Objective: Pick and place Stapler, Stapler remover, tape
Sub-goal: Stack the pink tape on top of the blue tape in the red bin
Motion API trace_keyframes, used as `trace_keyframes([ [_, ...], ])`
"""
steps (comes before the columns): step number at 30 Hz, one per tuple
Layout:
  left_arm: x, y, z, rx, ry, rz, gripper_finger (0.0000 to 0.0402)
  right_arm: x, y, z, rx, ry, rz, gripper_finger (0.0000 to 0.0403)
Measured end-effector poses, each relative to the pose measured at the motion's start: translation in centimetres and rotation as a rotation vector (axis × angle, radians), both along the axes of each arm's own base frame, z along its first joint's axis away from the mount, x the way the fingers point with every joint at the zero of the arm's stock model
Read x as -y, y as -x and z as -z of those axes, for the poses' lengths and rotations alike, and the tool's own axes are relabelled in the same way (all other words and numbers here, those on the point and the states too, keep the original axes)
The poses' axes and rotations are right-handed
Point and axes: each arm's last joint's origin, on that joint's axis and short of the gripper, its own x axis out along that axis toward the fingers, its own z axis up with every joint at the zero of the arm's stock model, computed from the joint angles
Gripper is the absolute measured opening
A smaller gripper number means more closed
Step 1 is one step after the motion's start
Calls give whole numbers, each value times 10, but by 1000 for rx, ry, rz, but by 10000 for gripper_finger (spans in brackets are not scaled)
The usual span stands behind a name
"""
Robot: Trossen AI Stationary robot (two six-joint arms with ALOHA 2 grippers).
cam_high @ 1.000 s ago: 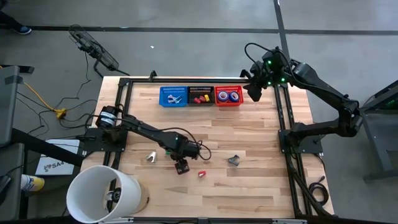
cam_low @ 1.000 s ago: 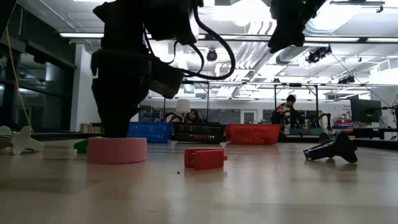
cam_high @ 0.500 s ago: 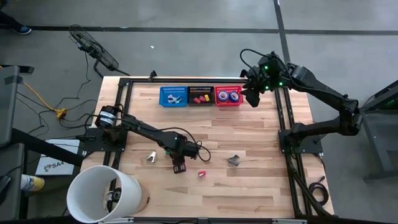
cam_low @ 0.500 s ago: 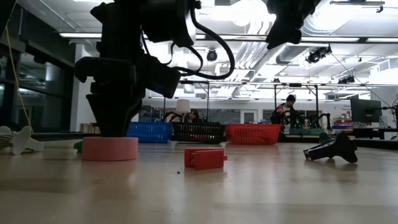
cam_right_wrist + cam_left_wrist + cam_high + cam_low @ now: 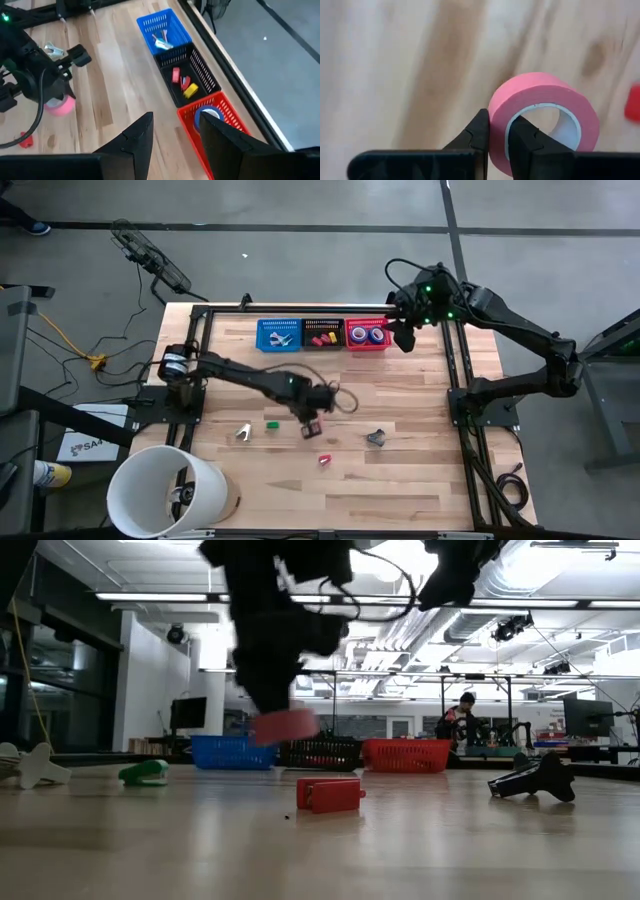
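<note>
Your left end effector (image 5: 499, 137) has its fingers pinched through the wall of the pink tape (image 5: 542, 117), one inside the core and one outside, and the roll hangs clear of the counter (image 5: 400, 480) near its middle. Judge the roll light and stiff, with a smooth outer face; the wall pinch is the right hold, but expect it to swing or pivot on so narrow a contact.

Your right end effector (image 5: 175, 137) hovers partly open and empty above the red basket (image 5: 367, 335), where blue tape (image 5: 210, 114) already lies.

The counter is pale wood planking, level and dry. A red piece (image 5: 328, 794), a green piece (image 5: 143, 772) and a dark tool (image 5: 532, 779) lie loose on it. Beyond is an open workshop with a person (image 5: 462, 718) far back.
</note>
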Motion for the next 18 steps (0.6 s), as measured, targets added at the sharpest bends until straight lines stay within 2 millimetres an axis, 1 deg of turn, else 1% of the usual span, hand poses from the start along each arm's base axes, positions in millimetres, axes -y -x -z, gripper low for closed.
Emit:
trace_keyframes([
  [4,-29,-10,-36,23,-103,-38,33,1,-1,-2,13,31,-15,149],
  [8,-61,-16,-80,80,-227,-95,33,1,-1,-2,3,68,-46,149],
  [11,-83,-18,-118,158,-316,-136,33,1,-1,-2,-4,95,-67,149],
  [15,-105,-16,-163,265,-417,-173,33,1,-2,-3,6,131,-113,149],
  [18,-117,-13,-191,348,-471,-191,33,0,-5,-6,69,139,-200,150],
])
